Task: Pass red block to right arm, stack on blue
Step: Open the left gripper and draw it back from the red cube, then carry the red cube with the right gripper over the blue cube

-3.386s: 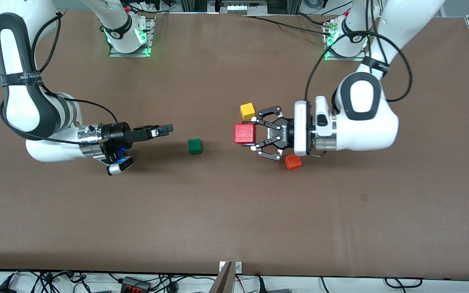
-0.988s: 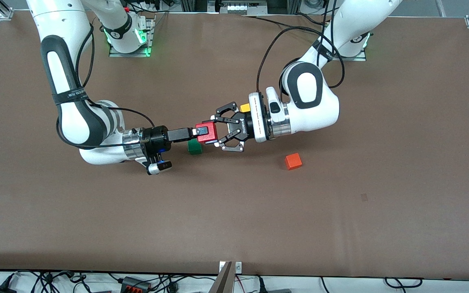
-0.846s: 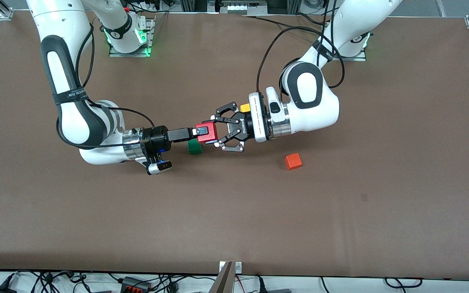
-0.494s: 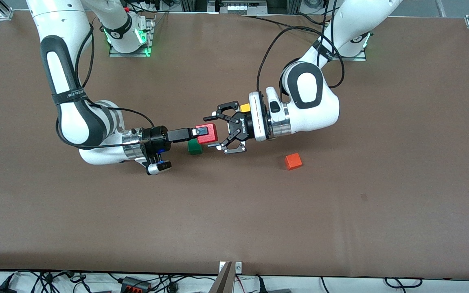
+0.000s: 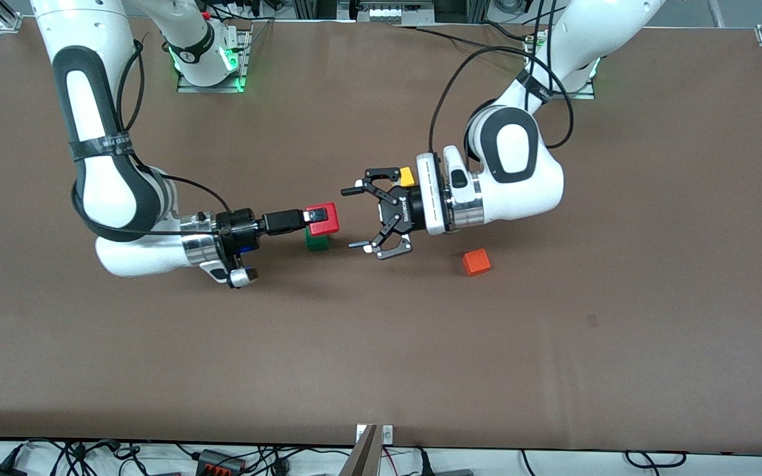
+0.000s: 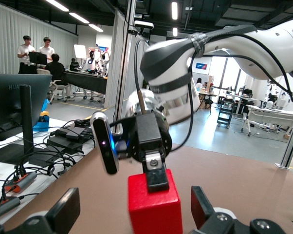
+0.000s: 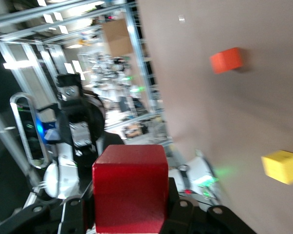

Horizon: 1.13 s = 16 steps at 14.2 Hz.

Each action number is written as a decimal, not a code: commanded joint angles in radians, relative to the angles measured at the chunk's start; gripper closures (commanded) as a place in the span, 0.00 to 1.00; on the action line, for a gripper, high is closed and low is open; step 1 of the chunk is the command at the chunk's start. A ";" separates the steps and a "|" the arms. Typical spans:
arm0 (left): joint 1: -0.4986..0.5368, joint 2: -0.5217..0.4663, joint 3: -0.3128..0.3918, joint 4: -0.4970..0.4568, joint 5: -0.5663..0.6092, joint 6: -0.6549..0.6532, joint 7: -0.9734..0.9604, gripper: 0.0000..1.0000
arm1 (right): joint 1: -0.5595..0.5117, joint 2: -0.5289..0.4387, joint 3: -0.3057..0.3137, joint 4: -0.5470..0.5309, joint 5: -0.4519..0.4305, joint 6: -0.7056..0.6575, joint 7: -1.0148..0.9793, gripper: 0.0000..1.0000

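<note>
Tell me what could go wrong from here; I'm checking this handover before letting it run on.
1. The right gripper pinches the red block near one edge, so the block might pivot or slip.
2. The block hangs over the green cube; a drop could land on it.
3. The open left gripper sits close beside the block, so a careless swing by either arm could clip it.

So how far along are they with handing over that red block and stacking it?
The handover looks done: the right gripper is shut on the red block, above the green block, and the left gripper is open and apart from it. Stacking is left; the blue block isn't clearly visible.
</note>
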 commanded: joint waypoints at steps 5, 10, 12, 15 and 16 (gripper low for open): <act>0.154 -0.026 -0.001 0.021 0.477 -0.258 -0.292 0.00 | -0.005 -0.009 -0.039 0.049 -0.420 -0.005 0.047 1.00; 0.243 -0.030 0.002 0.041 0.858 -0.450 -0.568 0.00 | -0.002 -0.029 -0.095 0.047 -0.952 0.000 0.053 1.00; 0.255 -0.030 0.007 0.044 0.941 -0.491 -0.722 0.00 | 0.004 -0.039 -0.126 0.038 -1.107 0.004 0.053 1.00; 0.277 -0.030 0.008 0.061 1.149 -0.546 -0.960 0.00 | 0.009 -0.082 -0.173 -0.021 -1.235 0.093 0.062 1.00; 0.289 -0.030 0.010 0.075 1.217 -0.560 -1.017 0.00 | 0.011 -0.117 -0.175 -0.084 -1.255 0.153 0.085 1.00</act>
